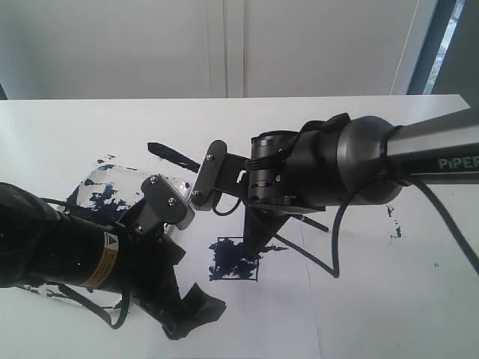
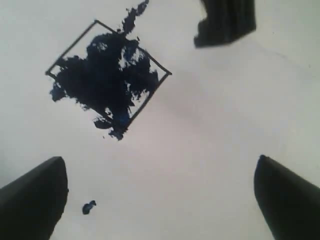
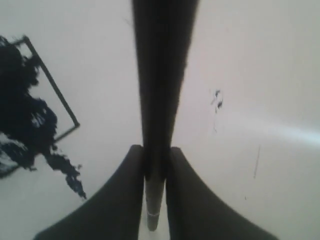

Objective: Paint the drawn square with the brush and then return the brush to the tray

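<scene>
strokes should stay within the square [image 2: 107, 75] just beside your right pincer [image 3: 156, 155], which pinches the brush [image 3: 160, 75], filling bare corners, while your left pincer [image 2: 159, 165] hangs spread.

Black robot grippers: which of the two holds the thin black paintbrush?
The right gripper, shut on the thin black paintbrush; the left gripper is open and empty.

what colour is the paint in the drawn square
The paint is dark blue, almost black, in uneven blotches; the left wrist view shows it best.
</scene>
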Robot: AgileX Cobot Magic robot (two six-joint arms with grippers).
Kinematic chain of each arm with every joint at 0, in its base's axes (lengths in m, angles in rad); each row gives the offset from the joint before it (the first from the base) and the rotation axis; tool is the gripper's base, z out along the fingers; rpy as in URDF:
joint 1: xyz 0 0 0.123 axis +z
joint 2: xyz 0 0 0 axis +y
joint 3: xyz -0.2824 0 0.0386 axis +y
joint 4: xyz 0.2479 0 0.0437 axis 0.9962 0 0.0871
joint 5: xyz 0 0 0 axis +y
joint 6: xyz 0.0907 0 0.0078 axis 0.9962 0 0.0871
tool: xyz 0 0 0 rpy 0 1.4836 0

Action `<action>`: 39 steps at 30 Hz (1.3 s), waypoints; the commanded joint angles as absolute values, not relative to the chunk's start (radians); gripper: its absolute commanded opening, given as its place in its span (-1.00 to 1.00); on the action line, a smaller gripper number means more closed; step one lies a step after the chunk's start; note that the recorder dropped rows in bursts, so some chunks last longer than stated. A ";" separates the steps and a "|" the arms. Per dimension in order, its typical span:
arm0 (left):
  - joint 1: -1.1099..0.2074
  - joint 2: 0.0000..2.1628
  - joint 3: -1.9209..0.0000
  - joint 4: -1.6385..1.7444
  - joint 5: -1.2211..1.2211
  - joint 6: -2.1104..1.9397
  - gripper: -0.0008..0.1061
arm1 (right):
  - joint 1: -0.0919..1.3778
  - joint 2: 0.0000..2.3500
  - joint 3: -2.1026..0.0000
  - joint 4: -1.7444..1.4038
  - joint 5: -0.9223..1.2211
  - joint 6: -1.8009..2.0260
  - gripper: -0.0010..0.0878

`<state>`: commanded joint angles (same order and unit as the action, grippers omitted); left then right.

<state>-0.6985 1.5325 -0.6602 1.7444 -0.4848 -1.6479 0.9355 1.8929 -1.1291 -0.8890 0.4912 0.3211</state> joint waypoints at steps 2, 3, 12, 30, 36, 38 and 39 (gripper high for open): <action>-0.699 1.523 -0.660 1.744 -0.484 -1.666 0.90 | 0.935 1.920 -1.129 -0.889 0.470 0.321 -0.98; -0.699 1.523 -0.660 1.744 -0.486 -1.671 0.90 | 0.935 1.933 -1.129 -0.891 0.465 0.321 -0.98; -0.699 1.487 -0.660 1.744 -0.478 -1.671 0.90 | 0.935 2.015 -1.138 -0.890 0.310 0.406 -0.98; -0.699 1.477 -0.660 1.744 -0.478 -1.685 0.90 | 0.935 2.015 -1.155 -0.890 0.283 0.500 -0.24; -0.699 1.477 -0.660 1.744 -0.478 -1.689 0.90 | 0.937 1.966 -1.155 -0.888 0.259 0.500 0.05; -0.699 1.477 -0.660 1.744 -0.457 -1.698 0.90 | 0.937 1.912 -1.155 -0.888 0.279 0.530 0.05; -0.699 1.477 -0.659 1.744 -0.419 -1.716 0.90 | 0.931 1.891 -1.155 -0.890 0.332 0.559 0.05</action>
<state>-0.6985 1.4770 -0.6586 1.7444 -0.4186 -1.7161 0.9308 1.8907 -1.1553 -0.8902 0.3323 0.5585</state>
